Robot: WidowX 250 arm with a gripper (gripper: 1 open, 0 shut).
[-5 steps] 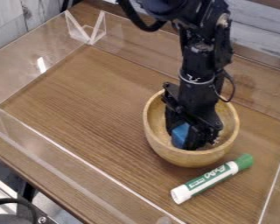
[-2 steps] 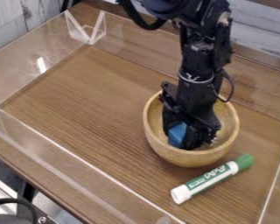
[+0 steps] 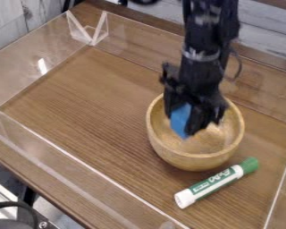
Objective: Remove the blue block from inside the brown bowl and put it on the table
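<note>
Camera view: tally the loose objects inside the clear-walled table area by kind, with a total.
Blue block, held in the gripper above the bowl: 1
Brown wooden bowl: 1
Green-and-white marker: 1
Total: 3

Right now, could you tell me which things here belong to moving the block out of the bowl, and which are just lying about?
Part of the job:
- blue block, held in the gripper
- brown bowl
- table

Lying about:
- green-and-white marker, beside the bowl
</note>
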